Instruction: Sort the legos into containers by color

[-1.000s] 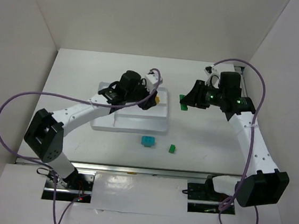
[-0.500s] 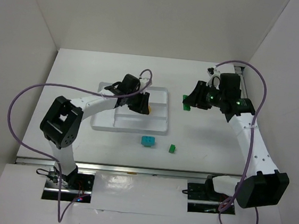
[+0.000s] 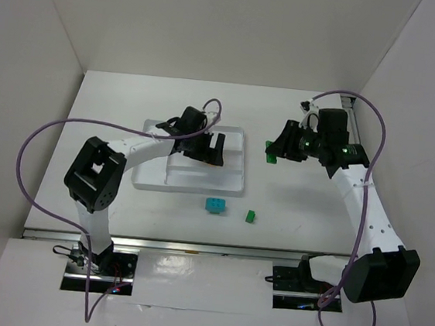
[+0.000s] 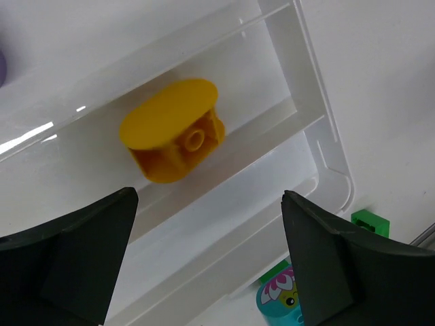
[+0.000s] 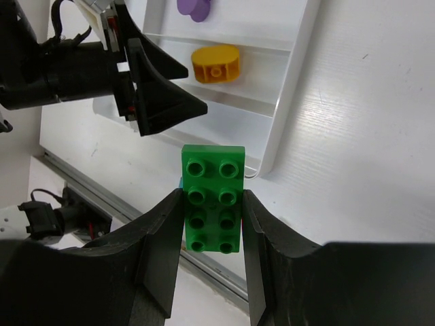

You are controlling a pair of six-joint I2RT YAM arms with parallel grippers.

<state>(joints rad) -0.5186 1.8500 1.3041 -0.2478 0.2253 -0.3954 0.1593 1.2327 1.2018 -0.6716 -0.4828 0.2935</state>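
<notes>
A yellow-orange lego [image 4: 173, 132] lies loose in a compartment of the white tray [image 4: 333, 156], also seen in the right wrist view [image 5: 215, 63]. My left gripper [image 4: 207, 197] hangs open just above the lego, over the tray's right part [image 3: 207, 148]. To the right of the tray [image 3: 231, 184], above the table, my right gripper [image 5: 213, 217] is shut on a green lego [image 5: 213, 204], which shows small in the top view [image 3: 269, 151]. A cyan lego [image 3: 214, 205] and a small green lego [image 3: 250, 215] lie on the table in front of the tray.
A purple piece [image 5: 194, 8] lies in a far compartment of the tray. White walls stand around the table at the back and sides. A metal rail [image 3: 193, 248] runs along the near edge by the arm bases.
My left gripper has opened and let go of the yellow-orange lego, which now lies in the tray. The left arm's elbow swung in earlier. The right gripper has barely moved.
</notes>
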